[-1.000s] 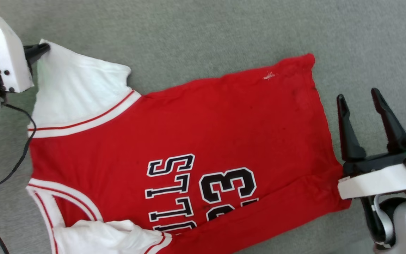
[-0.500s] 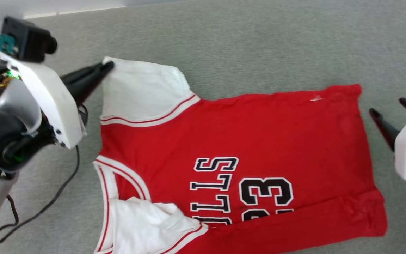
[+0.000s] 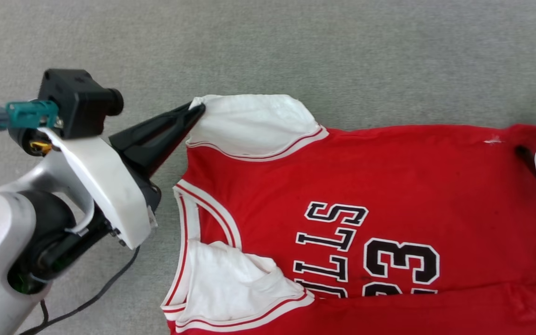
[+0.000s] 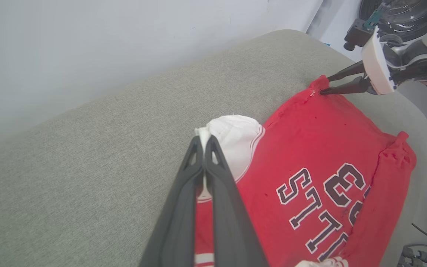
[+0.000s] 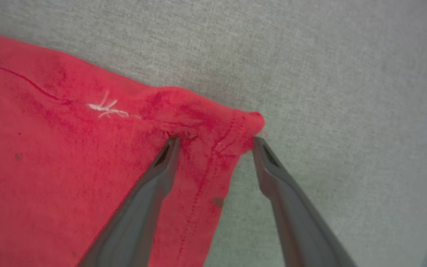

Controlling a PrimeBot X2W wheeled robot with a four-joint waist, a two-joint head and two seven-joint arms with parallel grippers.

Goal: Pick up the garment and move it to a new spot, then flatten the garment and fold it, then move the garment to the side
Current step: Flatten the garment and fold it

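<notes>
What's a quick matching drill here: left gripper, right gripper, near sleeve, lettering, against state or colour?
Things:
1. left gripper
2. right gripper
3. near sleeve
4. lettering

States:
a. black, outlined white
b. open, fingers astride the hem corner of the jersey
c. shut on the far sleeve
d. crumpled, lying on the jersey

Pairs: 1-c, 2-b, 3-d, 4-a

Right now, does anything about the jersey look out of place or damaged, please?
Yes. The garment has its near long edge folded over, hiding part of the lettering; the near sleeve is crumpled, and loose white threads sit by the hem corner.
</notes>
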